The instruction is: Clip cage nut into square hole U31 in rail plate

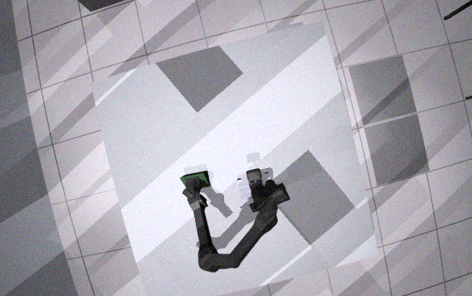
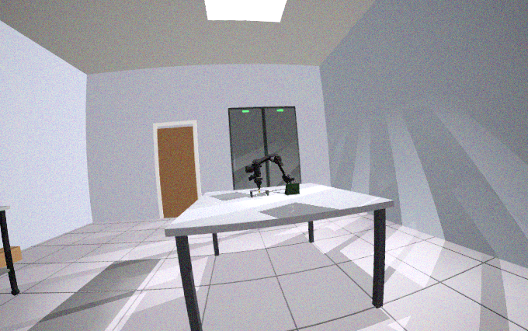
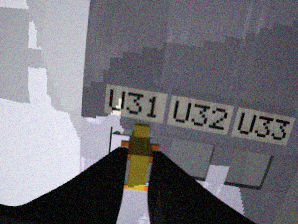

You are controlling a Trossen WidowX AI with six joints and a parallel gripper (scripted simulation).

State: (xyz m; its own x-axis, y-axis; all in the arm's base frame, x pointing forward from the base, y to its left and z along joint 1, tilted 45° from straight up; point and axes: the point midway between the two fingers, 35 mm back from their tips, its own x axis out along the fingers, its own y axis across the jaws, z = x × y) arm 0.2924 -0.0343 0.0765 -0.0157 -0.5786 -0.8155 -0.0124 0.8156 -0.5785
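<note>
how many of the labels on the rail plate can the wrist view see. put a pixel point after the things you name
3: U31 (image 3: 136, 104) at left, just beyond the cage nut (image 3: 138, 170) held in the gripper (image 3: 137, 159); U32 (image 3: 200, 115) in the middle; U33 (image 3: 264, 126) at right. More may lie outside this view.

There is one robot arm (image 1: 205, 226) (image 2: 281, 165) with one end effector (image 1: 254, 177) (image 2: 258, 189) (image 3: 137, 159), and one cage nut (image 2: 259, 191) (image 3: 138, 172). Three labels (image 3: 200, 115) sit in a row, with two square holes (image 3: 192, 157) toward six o'clock from them. One green block (image 1: 205, 178) (image 2: 292, 189) and one main bench (image 1: 156, 114) (image 2: 280, 220) show, the bench on four legs (image 2: 378, 257). In the exterior view: one brown door (image 2: 177, 171) at nine o'clock, two dark panels (image 2: 247, 144) toward twelve, two green marks (image 2: 245, 111), one ceiling light (image 2: 245, 9) at twelve, one orange box (image 2: 13, 255) at eight.
</note>
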